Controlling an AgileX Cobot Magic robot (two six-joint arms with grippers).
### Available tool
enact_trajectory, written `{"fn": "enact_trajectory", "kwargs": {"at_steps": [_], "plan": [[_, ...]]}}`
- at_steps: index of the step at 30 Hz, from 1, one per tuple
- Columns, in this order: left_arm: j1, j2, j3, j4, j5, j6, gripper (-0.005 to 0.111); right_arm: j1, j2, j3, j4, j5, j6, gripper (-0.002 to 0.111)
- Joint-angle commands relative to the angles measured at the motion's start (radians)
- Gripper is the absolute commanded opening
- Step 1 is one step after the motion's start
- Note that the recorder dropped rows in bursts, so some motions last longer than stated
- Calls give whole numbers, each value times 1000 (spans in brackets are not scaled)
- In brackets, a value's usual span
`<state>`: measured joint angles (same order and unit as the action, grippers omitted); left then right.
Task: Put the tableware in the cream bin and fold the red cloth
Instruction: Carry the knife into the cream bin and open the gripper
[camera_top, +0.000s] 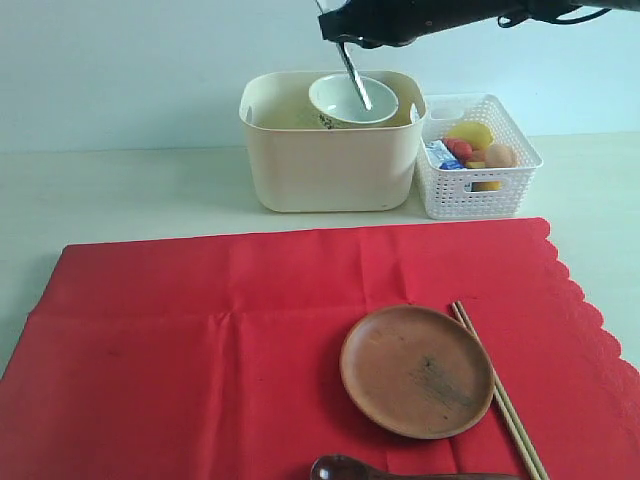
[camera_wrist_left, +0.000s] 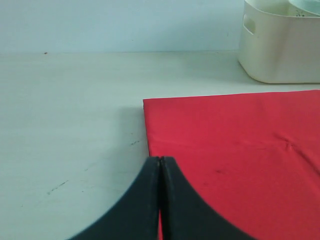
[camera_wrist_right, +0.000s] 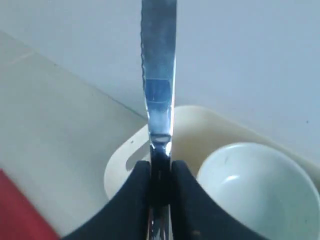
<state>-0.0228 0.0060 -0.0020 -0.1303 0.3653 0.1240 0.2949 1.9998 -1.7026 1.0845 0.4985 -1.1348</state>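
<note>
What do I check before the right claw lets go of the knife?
1. Right claw shut on the serrated metal knife: ok.
2. Knife hangs over the large cream plastic bin: ok.
3. Blade tip clear of the pale green-white bowl in the bin: cannot tell.
4. Left claw shut, empty, away from the bin: ok.
5. All tableware binned: not ok. The round brown plate, wooden chopsticks and dark brown spoon lie on the bright red cloth.

White lattice basket (camera_top: 480, 196) holding lemon (camera_top: 472, 133), egg (camera_top: 500, 155) and other food, on pale tabletop (camera_top: 120, 195)
</note>
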Motion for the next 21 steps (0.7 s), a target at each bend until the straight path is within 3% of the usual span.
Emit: {"fn": "enact_trajectory", "kwargs": {"at_steps": [1,7,14,17,21], "plan": [[-7,-6,2,-4,-10,-2,0,-30,109,-93,306,12,-303,0],[-7,-6,2,-4,-10,-2,0,-30,396,-396,362,130,-366,0],[-7,-6,2,-4,-10,-2,0,-30,513,-480,398,230,-382,0],[-7,-6,2,-4,-10,-2,0,-30,526,-480,344,221,-389,7],[-7,-6,2,-4,-10,-2,0,-30,529,-480,244,222,-374,24]]}}
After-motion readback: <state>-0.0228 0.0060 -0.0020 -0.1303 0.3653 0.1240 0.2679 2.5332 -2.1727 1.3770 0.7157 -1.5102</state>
